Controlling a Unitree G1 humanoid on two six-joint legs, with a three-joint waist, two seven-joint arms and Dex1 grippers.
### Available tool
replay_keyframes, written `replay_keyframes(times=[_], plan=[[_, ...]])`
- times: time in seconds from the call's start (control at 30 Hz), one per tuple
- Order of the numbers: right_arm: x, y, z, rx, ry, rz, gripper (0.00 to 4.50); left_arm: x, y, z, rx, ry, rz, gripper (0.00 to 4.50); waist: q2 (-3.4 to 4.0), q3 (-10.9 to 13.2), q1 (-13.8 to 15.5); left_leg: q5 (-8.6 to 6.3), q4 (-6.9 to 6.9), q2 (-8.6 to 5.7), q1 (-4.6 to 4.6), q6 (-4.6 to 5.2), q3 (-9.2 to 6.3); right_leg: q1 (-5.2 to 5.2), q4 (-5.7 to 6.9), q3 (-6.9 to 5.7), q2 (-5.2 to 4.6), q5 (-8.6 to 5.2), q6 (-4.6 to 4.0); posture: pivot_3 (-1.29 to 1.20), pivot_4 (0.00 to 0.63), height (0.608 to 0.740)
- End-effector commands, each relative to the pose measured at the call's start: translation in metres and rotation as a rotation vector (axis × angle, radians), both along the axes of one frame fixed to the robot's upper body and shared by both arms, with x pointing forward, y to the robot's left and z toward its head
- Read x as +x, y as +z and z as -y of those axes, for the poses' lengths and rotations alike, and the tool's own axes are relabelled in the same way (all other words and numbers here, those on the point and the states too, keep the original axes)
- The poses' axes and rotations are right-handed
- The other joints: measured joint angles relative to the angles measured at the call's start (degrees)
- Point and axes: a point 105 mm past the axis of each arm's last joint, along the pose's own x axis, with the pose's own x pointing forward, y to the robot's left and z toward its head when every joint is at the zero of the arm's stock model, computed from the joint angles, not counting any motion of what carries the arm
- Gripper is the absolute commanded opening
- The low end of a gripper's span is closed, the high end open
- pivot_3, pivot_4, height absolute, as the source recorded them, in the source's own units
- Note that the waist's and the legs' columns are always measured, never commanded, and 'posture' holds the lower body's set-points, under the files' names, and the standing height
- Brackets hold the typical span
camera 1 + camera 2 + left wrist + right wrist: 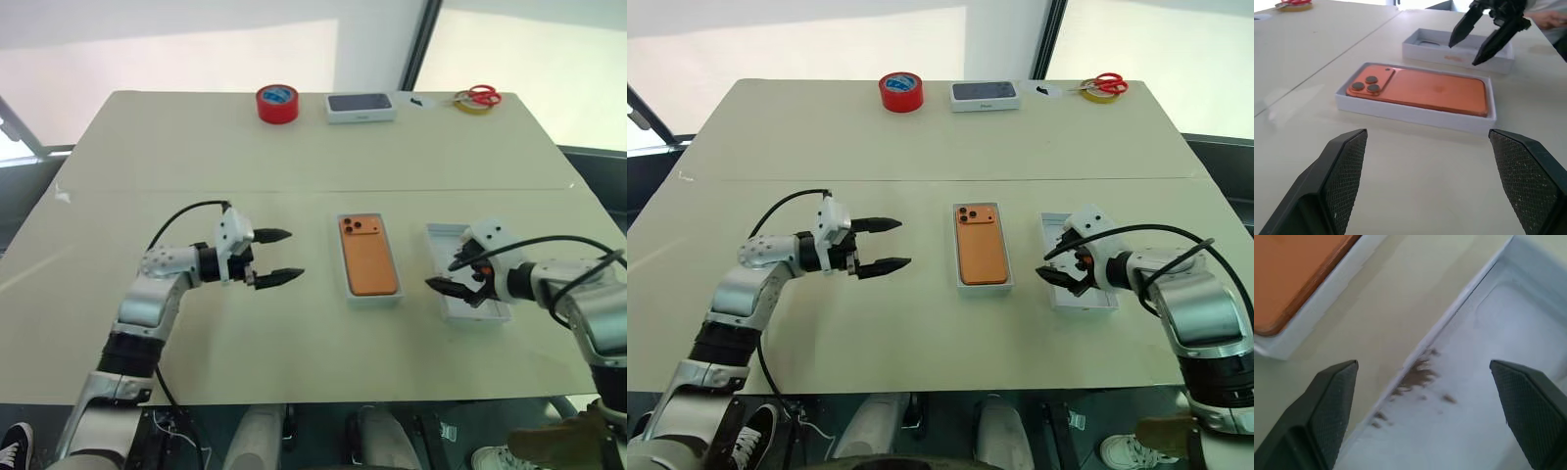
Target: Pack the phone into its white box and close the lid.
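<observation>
The orange phone [369, 257] lies camera side up inside the white box [373, 300] at the middle of the table. Right of it, the lid [439, 235] lies with its open side up, and brown smudges [1418, 374] mark its inside. My right gripper [446, 274] hovers open over the lid's near half, holding nothing; the left wrist view shows it [1464, 53] above the lid's wall [1454, 58]. My left gripper [294, 255] is open and empty, a hand's width left of the box, pointing at the phone [1420, 90].
At the table's far edge stand a red tape roll [277, 103], a white box with a dark phone picture [361, 107], and red scissors on a yellow tape roll [478, 98]. A seam [196, 190] runs across the tabletop behind the arms.
</observation>
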Motion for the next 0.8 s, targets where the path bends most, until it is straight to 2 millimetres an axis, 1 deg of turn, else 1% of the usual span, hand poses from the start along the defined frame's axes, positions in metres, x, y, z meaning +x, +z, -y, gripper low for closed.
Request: replay_keyframes(times=[0.03,0.2,0.27,0.37,0.53,0.6,0.67,0.73,0.77,0.8], plan=[[-0.005,0.021,0.0,0.054,-0.108,-0.055,4.5,-0.012,0.017,-0.003,-0.012,-0.067,0.086,4.16,0.08,0.03,-0.14,0.0,0.02,0.0,0.0,0.0,0.0,0.0,0.01,0.0,0.0,0.0,-0.01,0.0,0.15,0.735],[0.002,0.02,-0.002,0.134,-0.154,-0.092,4.5,-0.021,0.02,-0.004,-0.004,-0.116,0.156,4.16,0.07,0.03,0.1,-0.03,0.04,-0.01,0.01,0.05,0.0,0.01,-0.03,0.0,-0.01,-0.08,-0.21,0.0,0.15,0.735],[0.003,0.02,-0.006,0.132,-0.153,-0.088,4.5,-0.023,0.02,-0.007,-0.015,-0.117,0.161,4.16,0.08,0.03,0.02,-0.04,0.03,-0.02,-0.01,0.05,0.03,-0.01,-0.04,0.02,-0.01,-0.07,-0.21,0.0,0.15,0.735],[0.005,0.015,-0.012,0.112,-0.157,-0.097,4.5,-0.022,0.017,-0.012,-0.004,-0.121,0.162,4.16,0.08,0.03,-0.19,-0.03,0.0,-0.02,-0.01,0.06,0.04,-0.05,-0.02,0.02,-0.01,0.0,-0.07,0.0,0.15,0.735],[0.011,0.01,-0.005,0.074,-0.236,-0.104,4.5,-0.022,0.019,-0.013,0.0,-0.12,0.176,4.16,0.08,0.03,-0.96,-0.02,0.02,-0.02,-0.02,0.08,0.05,-0.04,-0.01,0.02,-0.01,0.01,-0.06,0.0,0.15,0.735],[0.013,0.011,-0.011,0.12,-0.229,-0.117,4.5,-0.023,0.017,-0.013,0.004,-0.118,0.175,4.16,0.07,0.03,-1.05,-0.01,0.05,-0.02,-0.02,0.11,0.06,-0.02,0.0,0.02,-0.01,0.01,-0.05,0.0,0.15,0.735],[0.011,0.009,-0.016,0.117,-0.215,-0.124,4.5,-0.023,0.016,-0.013,0.003,-0.109,0.175,4.16,0.07,0.03,-1.07,0.03,0.05,-0.01,-0.01,0.16,0.06,-0.03,0.04,0.02,-0.01,0.02,-0.05,0.0,0.15,0.735],[0.008,0.002,-0.012,0.065,-0.242,-0.134,4.5,-0.022,0.018,-0.01,-0.006,-0.105,0.184,4.16,0.07,0.03,-1.07,0.05,0.05,0.0,-0.01,0.19,0.05,-0.03,0.07,0.02,0.0,0.02,-0.04,0.0,0.15,0.735],[0.008,-0.001,-0.012,0.068,-0.251,-0.143,4.5,-0.022,0.018,-0.009,-0.011,-0.104,0.189,4.16,0.07,0.02,-1.04,0.05,0.05,0.0,-0.01,0.19,0.05,-0.03,0.07,0.02,0.0,0.02,-0.04,0.0,0.15,0.735],[0.008,-0.004,-0.011,0.065,-0.271,-0.147,4.25,-0.023,0.019,-0.007,-0.017,-0.107,0.186,4.19,0.07,0.02,-1.0,0.05,0.06,-0.01,-0.01,0.2,0.05,-0.03,0.07,0.02,0.0,0.02,-0.04,0.0,0.15,0.735]])
